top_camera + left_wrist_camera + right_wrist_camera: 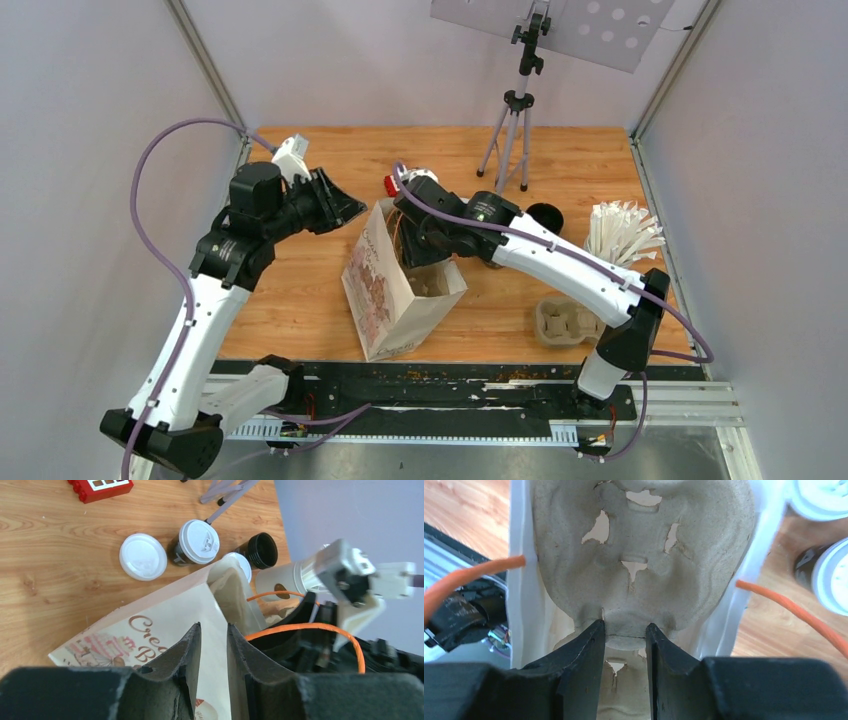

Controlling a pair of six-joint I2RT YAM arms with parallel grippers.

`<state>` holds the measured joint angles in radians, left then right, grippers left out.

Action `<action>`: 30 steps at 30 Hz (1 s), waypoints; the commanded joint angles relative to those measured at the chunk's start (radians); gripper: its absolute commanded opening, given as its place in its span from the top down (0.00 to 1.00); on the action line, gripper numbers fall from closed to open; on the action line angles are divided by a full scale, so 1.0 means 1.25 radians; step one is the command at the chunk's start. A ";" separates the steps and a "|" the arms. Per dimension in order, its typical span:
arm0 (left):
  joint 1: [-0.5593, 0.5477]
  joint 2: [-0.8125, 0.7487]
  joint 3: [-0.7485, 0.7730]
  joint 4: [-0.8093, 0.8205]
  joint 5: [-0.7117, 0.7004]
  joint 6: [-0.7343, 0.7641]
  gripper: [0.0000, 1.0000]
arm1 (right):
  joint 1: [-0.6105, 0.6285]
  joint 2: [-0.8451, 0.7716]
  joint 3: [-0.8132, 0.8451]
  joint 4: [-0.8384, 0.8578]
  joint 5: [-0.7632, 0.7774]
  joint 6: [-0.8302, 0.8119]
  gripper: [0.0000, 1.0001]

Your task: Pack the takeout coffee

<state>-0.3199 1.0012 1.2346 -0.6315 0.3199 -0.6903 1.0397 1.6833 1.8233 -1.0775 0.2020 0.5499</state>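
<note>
A takeout coffee, black with a white lid, stands on the table behind the printed paper bag. A loose white lid lies to its left and an uncovered black cup stands to its right. The bag stands open mid-table. My right gripper reaches into it, shut on the lip of a grey-brown cup tray. Beyond the bag wall another lidded coffee shows. My left gripper hovers at the bag's far left corner. Its jaws stand a narrow gap apart, with the bag's printed side showing through.
A second cup tray lies near the right arm's base. A white cup of wrapped straws stands at the right edge. A red brick and a tripod stand at the back. Orange cord handles loop from the bag.
</note>
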 commanded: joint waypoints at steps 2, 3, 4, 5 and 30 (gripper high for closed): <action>0.003 -0.072 -0.003 -0.085 -0.014 -0.012 0.65 | 0.006 -0.045 -0.032 0.039 -0.103 0.016 0.68; 0.003 -0.087 -0.009 -0.105 -0.022 -0.011 0.64 | 0.007 -0.045 -0.033 0.041 -0.113 0.021 0.68; 0.003 -0.102 -0.016 -0.126 -0.033 -0.008 0.63 | 0.008 -0.045 -0.034 0.044 -0.124 0.025 0.68; 0.003 -0.115 -0.027 -0.140 -0.048 -0.004 0.62 | 0.009 -0.044 -0.034 0.048 -0.133 0.028 0.67; 0.003 -0.185 -0.092 -0.227 -0.118 0.042 0.55 | 0.044 0.058 0.068 -0.053 -0.163 0.064 0.49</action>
<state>-0.3199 0.7757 1.0981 -0.9142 0.1806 -0.6647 1.0863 1.7718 1.8278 -1.1255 -0.0082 0.6189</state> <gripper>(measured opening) 0.440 0.496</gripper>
